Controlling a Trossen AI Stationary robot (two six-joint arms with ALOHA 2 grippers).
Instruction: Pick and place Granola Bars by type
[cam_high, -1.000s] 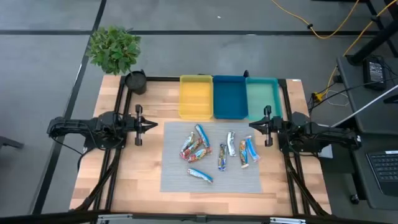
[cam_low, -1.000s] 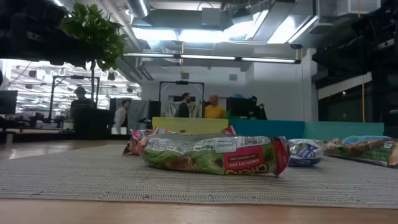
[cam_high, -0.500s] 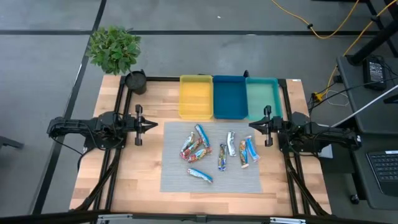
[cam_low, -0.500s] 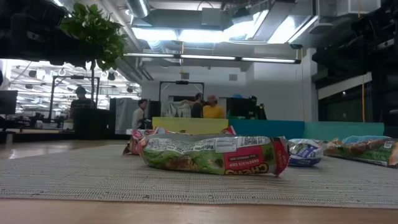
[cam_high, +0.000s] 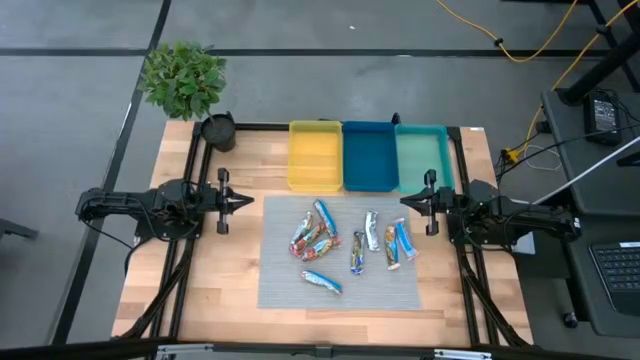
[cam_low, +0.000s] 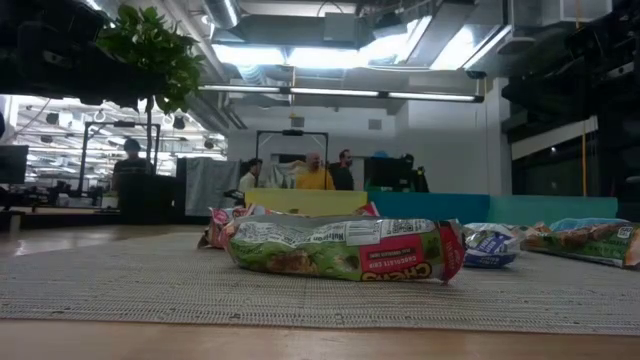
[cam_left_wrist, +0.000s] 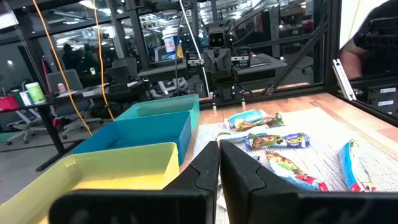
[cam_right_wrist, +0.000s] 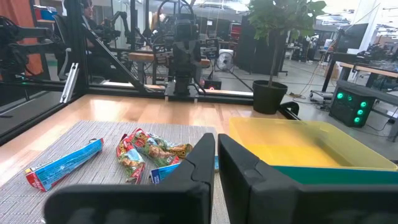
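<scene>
While both arms wait at the table's side edges, no sorting step is yet in hand: seen from above, the left tool (cam_high: 243, 201) rests with its fingers drawn together at the left edge of the grey mat (cam_high: 280, 285), and the right tool (cam_high: 405, 201) sits the same way at the right edge, neither holding anything. Granola bars (cam_high: 322, 242), about eight, lie loose on the mat between the tools, a red-orange cluster to the left, blue-white ones in the middle and right, one blue-white bar (cam_high: 322, 282) apart toward the near edge. Yellow tray (cam_high: 314, 133), blue tray (cam_high: 368, 132) and teal tray (cam_high: 421, 135) stand side by side beyond the mat, with no bars seen in them; a potted plant (cam_high: 184, 79) stands at the far left corner. Low view: a red-and-green crinkled bar (cam_low: 340, 249) lies nearest, a blue one (cam_low: 490, 244) beyond it, people standing in the room behind. Left wrist view: that tool's fingers (cam_left_wrist: 205, 174) nearly touching, bars (cam_left_wrist: 273, 140) spread ahead, trays alongside. Right wrist view: its fingers (cam_right_wrist: 199, 160) likewise close, red-orange bars (cam_right_wrist: 143, 152) and a blue-white bar (cam_right_wrist: 62, 165) ahead on the mat. Judgement: the task stands at its start; the next move calls for one tool to open, come down over a single bar clear of its neighbours, and pinch across the slippery wrapper.
</scene>
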